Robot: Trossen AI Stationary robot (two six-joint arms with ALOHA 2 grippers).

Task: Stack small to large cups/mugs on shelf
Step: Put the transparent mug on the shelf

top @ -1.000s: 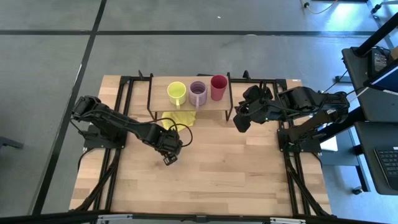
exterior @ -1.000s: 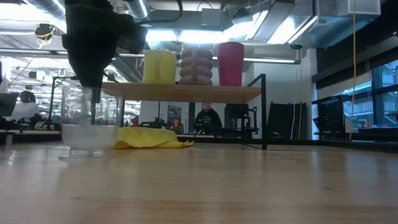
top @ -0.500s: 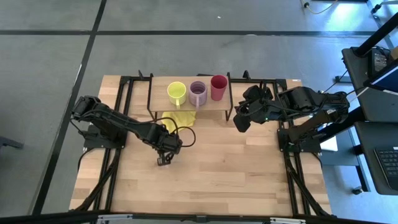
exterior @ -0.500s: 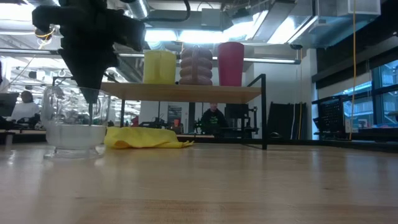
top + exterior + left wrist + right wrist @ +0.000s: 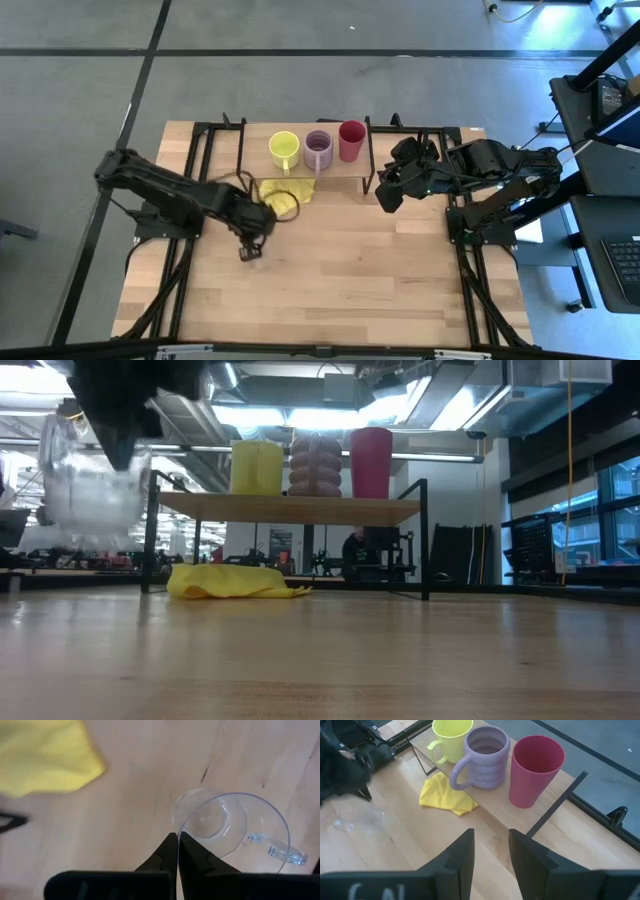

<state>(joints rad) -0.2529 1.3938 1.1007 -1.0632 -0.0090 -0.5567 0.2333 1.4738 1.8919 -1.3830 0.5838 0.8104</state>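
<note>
Three cups (yellow (image 5: 284, 149), lilac (image 5: 318, 147), red (image 5: 351, 138)) stood on the shelf (image 5: 340, 170). The left gripper (image 5: 177, 851) pinched the glass (image 5: 235, 825) rim, lifted at 7 o'clock from the shelf. The right gripper (image 5: 490, 851) waited at 3 o'clock, fingers spread.

On the shelf (image 5: 300, 176) three vessels stand in a row: mug (image 5: 284, 150) at left, another mug (image 5: 318, 150) in the middle, cup (image 5: 351, 140) at right. A cloth (image 5: 283, 194) lies on the table (image 5: 400, 280) below the shelf's front edge. The glass (image 5: 92, 485), apparently off the tabletop, is left of the cloth.
</note>
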